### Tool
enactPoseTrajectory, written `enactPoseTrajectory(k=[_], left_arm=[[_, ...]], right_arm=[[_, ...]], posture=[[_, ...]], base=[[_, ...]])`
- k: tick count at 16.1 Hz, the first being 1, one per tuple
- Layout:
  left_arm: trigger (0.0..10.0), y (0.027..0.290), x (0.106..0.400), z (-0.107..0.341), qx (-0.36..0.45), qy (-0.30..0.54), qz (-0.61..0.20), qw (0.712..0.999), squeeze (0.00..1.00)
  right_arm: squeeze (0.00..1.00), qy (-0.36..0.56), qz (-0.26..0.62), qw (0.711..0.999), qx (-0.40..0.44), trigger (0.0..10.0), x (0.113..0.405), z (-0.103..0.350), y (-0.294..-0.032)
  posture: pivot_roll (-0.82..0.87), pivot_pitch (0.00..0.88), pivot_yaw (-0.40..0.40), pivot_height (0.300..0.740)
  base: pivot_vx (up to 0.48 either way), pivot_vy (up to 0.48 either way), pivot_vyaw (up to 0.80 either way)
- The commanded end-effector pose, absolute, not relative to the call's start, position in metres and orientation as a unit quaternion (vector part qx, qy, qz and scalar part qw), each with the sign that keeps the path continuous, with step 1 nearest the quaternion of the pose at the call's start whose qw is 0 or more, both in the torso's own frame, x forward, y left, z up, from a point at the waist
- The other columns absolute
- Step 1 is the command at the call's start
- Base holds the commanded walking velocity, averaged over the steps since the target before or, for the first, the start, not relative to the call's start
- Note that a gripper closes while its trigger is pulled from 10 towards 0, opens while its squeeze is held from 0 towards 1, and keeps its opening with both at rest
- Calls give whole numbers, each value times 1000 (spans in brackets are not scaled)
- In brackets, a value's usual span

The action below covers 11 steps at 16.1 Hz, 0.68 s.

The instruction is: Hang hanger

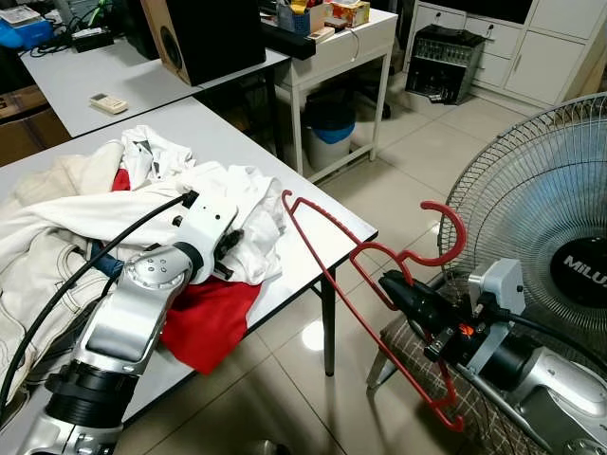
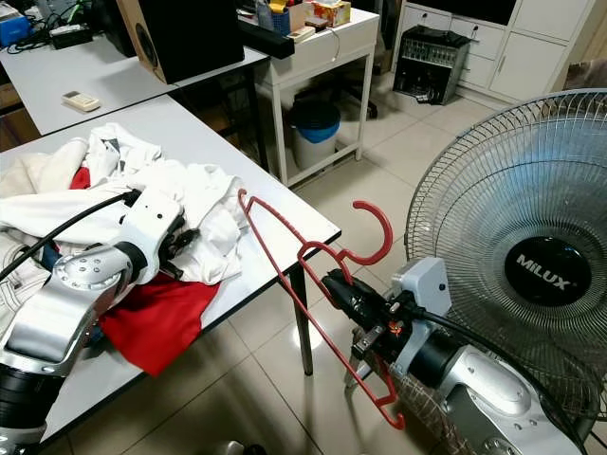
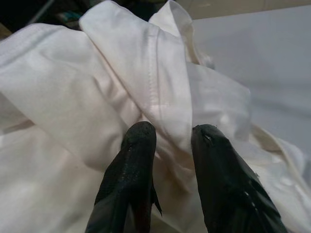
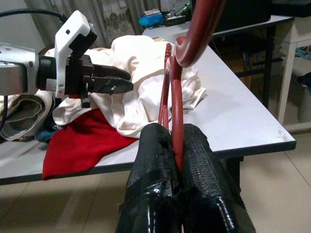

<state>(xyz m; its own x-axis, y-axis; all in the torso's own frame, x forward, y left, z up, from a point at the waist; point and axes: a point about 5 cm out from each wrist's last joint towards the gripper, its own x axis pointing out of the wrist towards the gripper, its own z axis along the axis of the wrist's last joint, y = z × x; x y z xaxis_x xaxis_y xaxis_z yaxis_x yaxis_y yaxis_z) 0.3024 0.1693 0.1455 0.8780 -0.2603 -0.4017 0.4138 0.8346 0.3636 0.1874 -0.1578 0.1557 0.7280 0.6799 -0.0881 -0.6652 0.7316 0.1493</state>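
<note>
- The red hanger point(image 1: 327, 275) is held clamped near its neck by the right end effector point(image 1: 403, 284), beyond the tabletop point(image 1: 313, 204) corner and in front of a standing fan point(image 1: 550, 237).
- The hanger's long axis is seen to run slantwise: one end lies high, over the tabletop edge beside the white garment point(image 1: 242, 204); the other lies low, beside the right forearm. The hook curls upward on the fan side.
- The left end effector point(image 3: 170, 145) is seen at the white garment, its fingers point(image 3: 133, 155) slightly parted with nothing between them; the cloth lies beyond the fingertips.
- A red cloth point(image 1: 209, 318) lies below the white garment, hanging over the near edge.
- The garment is judged to lie from the hanger's upper end toward the robot's left, with the left arm nearer it; the coming move is judged to turn on bringing that end into the cloth.
</note>
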Motion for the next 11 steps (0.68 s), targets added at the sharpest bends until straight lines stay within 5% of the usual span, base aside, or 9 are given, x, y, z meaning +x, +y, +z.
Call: enactPoseTrajectory(k=[1, 6, 11], left_arm=[[10000, 169, 306, 149, 238, 161, -171, 942, 0], [10000, 158, 306, 140, 173, 170, -189, 952, 0], [10000, 163, 314, 139, 208, 157, -152, 953, 0]], right_arm=[[0, 68, 366, 927, 47, 10000, 188, 157, -155], [0, 68, 369, 926, 46, 10000, 189, 156, -152], [0, 69, 373, 925, 40, 10000, 189, 155, -151]], posture=[[-61, 8, 98, 740], [-62, 6, 102, 740], [-67, 0, 104, 740]], base=[[0, 0, 0], [0, 0, 0], [0, 0, 0]])
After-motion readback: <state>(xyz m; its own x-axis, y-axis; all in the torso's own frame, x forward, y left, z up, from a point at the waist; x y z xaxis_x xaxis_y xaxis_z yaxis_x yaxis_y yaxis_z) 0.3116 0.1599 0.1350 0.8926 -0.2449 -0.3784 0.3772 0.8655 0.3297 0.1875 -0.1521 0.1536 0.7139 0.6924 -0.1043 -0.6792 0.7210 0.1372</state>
